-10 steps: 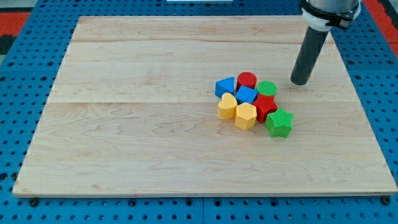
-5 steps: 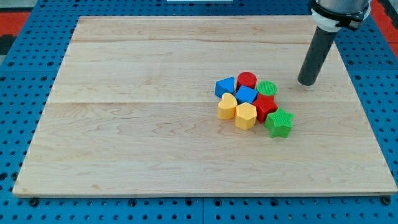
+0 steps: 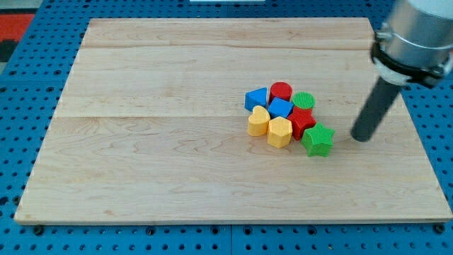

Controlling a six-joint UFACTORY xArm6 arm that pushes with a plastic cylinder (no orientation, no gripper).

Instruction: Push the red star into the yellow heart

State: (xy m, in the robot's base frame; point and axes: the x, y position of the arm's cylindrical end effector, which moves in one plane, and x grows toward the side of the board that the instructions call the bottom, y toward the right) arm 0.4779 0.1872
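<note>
On the pale wooden board (image 3: 177, 142) we see ridged plastic blocks clustered: the red star (image 3: 303, 121) sits just right of the yellow heart (image 3: 258, 121), a yellow hexagon (image 3: 279, 132) between them. My tip (image 3: 361, 137), a bare rod with no claw, rests right of the green star (image 3: 318, 139).

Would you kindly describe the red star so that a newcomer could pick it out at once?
On the wooden board, right of centre, sits a tight cluster of coloured blocks. The red star is at the cluster's right side, between the green cylinder above and the green star below-right. The only other red block, the red cylinder, is round and sits at the top.
</note>
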